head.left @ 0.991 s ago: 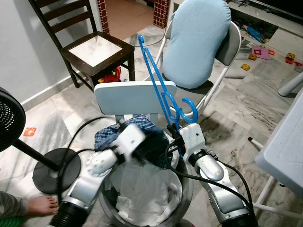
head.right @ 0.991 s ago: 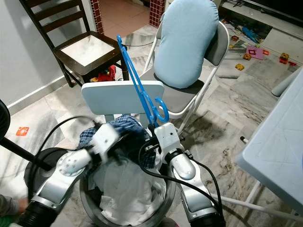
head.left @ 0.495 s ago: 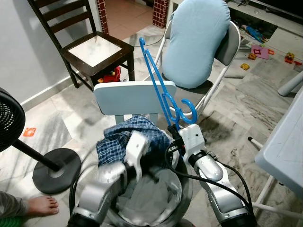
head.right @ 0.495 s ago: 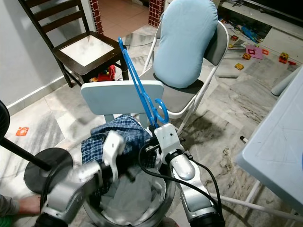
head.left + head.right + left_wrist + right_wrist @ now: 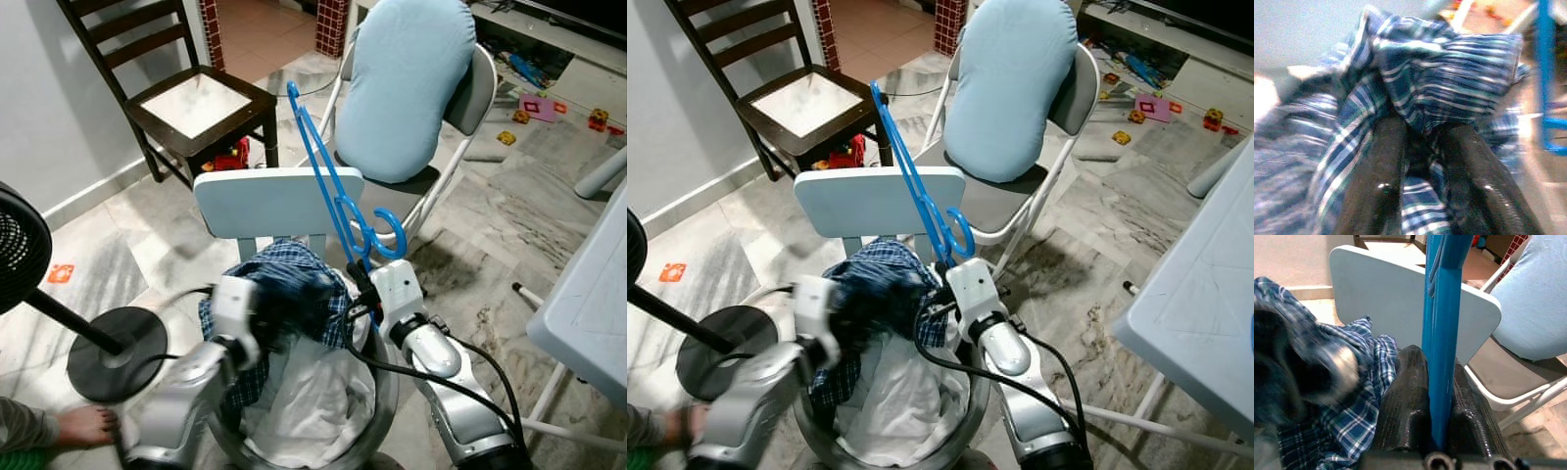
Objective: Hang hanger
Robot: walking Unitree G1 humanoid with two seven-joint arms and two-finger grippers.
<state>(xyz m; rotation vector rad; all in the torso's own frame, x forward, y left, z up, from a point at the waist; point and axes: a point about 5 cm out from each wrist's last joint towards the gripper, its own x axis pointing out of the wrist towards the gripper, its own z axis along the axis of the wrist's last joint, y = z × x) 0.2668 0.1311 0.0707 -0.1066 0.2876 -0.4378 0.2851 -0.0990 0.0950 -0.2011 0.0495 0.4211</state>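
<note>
Blue hanger (image 5: pixel 331 179) upright, clamped in right gripper (image 5: pixel 1437 396) jaws; left gripper (image 5: pixel 1422 147) jaws pinch plaid shirt (image 5: pixel 294 284) over laundry basket (image 5: pixel 377 411).

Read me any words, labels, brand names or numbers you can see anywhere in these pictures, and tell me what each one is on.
No text can be read in these pictures.
The orange tag on the floor: any print is too small to read.
The toys on the floor: too small and far to read.
The blue hanger, the checked shirt and the pale chair back: no print visible.
</note>
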